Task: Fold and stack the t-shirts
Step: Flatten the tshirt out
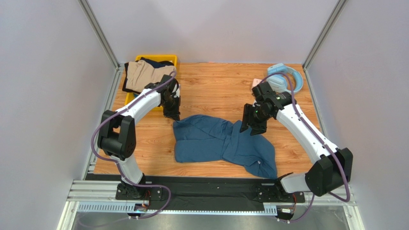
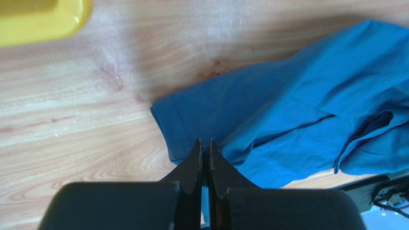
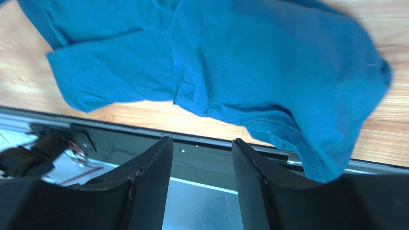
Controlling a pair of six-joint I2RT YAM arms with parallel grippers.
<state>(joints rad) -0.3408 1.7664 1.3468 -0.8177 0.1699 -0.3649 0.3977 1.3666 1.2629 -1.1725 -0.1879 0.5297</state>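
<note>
Pinching the far-left hem of the crumpled teal-blue cloth t-shirt (image 1: 225, 143) on the wooden table (image 1: 216, 81), the left pincer (image 2: 205, 142) is clamped shut; the right pincer (image 3: 201, 141) gapes empty over its far edge. Best grasp there, then draw corners apart evenly.

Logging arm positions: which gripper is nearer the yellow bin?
Left. The left gripper, pinching the teal t-shirt, sits just beside the yellow bin; the right gripper is across the table.
</note>
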